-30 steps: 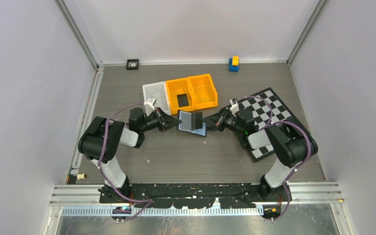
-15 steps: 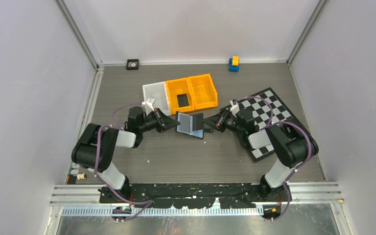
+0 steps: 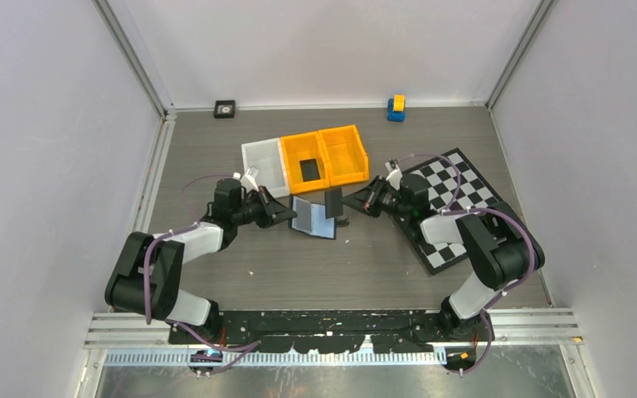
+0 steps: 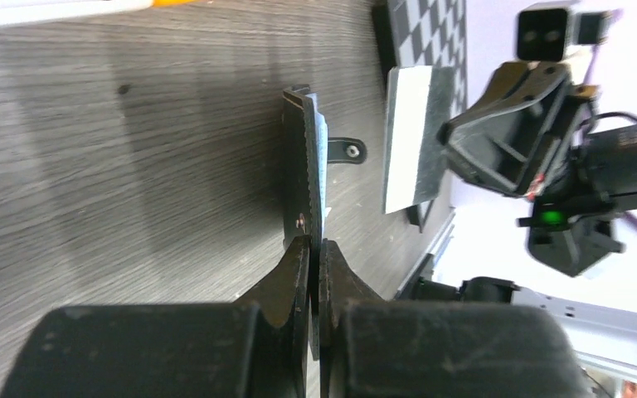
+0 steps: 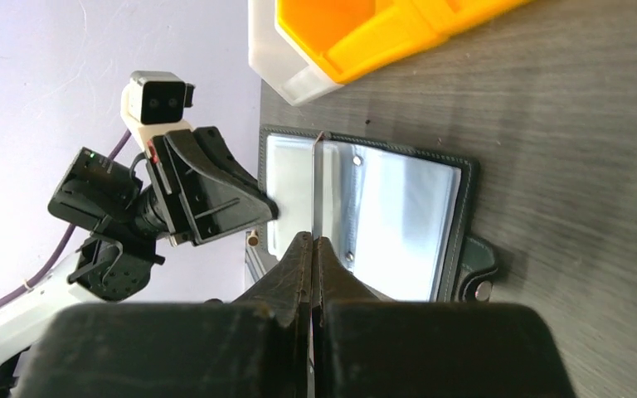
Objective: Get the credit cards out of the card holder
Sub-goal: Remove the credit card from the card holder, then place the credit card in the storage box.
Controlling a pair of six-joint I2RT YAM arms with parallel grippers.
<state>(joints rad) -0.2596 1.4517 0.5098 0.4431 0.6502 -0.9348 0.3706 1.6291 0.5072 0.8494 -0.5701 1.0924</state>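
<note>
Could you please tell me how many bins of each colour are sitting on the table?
Orange bins: 2
Clear white bin: 1
Total: 3

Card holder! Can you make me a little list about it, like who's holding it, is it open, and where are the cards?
card holder: open, pale inner panels showing
left end effector: shut on the card holder's edge
right end effector: shut on one credit card
credit card: upright, apart from the card holder
second card: lying in the orange bin next to the clear bin
</note>
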